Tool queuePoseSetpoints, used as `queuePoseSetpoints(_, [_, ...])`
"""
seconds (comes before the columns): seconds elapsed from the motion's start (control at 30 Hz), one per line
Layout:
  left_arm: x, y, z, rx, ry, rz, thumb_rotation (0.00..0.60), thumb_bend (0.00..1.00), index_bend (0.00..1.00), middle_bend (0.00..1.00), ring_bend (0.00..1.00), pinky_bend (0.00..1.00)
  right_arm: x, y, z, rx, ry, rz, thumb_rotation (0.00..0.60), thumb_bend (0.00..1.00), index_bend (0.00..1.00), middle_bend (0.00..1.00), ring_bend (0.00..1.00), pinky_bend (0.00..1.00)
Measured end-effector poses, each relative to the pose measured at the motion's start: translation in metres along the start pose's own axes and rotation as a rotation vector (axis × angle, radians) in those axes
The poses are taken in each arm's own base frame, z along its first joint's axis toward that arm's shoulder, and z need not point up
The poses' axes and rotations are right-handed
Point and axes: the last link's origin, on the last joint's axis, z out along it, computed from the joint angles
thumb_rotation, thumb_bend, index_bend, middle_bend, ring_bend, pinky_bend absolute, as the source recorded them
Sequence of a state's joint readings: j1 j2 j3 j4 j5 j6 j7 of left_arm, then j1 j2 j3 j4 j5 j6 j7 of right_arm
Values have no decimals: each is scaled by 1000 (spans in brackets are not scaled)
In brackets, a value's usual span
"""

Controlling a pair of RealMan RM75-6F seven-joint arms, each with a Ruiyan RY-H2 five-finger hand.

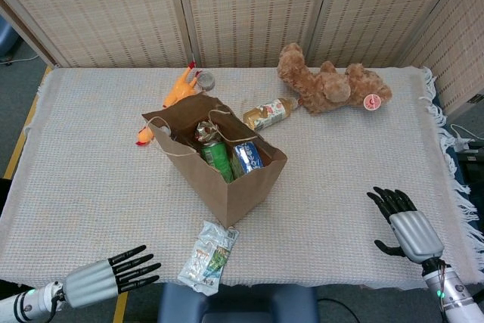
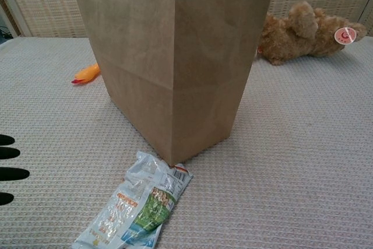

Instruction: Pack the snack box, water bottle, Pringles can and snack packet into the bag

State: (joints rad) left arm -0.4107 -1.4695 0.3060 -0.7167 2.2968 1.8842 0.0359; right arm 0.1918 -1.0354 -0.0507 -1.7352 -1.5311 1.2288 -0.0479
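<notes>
The brown paper bag (image 1: 242, 183) (image 2: 175, 62) stands open mid-table. Inside it show a green Pringles can (image 1: 218, 158), a blue snack box (image 1: 247, 156) and a crinkled item (image 1: 206, 131). The snack packet (image 1: 208, 257) (image 2: 140, 209) lies flat on the cloth just in front of the bag. My left hand (image 1: 106, 281) is at the near left edge, open, fingers straight and pointing right toward the packet; only its fingertips (image 2: 10, 164) show in the chest view. My right hand (image 1: 404, 228) rests open at the near right, far from the bag.
Behind the bag lie a bottle (image 1: 270, 113), a brown teddy bear (image 1: 329, 85) (image 2: 309, 30), a rubber chicken (image 1: 178, 92) (image 2: 87, 74) and a small grey can (image 1: 206, 79). The table's near edge runs just below the packet.
</notes>
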Motion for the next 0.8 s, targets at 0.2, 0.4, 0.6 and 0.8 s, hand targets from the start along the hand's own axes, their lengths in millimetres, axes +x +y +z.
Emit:
queuePoseSetpoints(0.2, [-8, 10, 18, -26, -24, 5, 600, 367, 0, 0, 0, 101, 1, 0, 1, -2, -1, 15, 600, 129, 80, 0, 0, 0])
queuePoseSetpoints(0.4, [-14, 16, 44, -66, -37, -8, 600, 367, 0, 0, 0, 102, 2, 0, 2, -16, -6, 44, 600, 128, 80, 0, 0, 0])
queuePoseSetpoints(0.6, [-19, 25, 72, -140, -55, 0, 600, 370, 0, 0, 0, 103, 3, 1, 3, -38, 1, 85, 600, 128, 80, 0, 0, 0])
queuePoseSetpoints(0.8, [-22, 30, 93, -187, -68, 2, 600, 370, 0, 0, 0, 103, 4, 1, 4, -45, -14, 108, 600, 128, 90, 0, 0, 0])
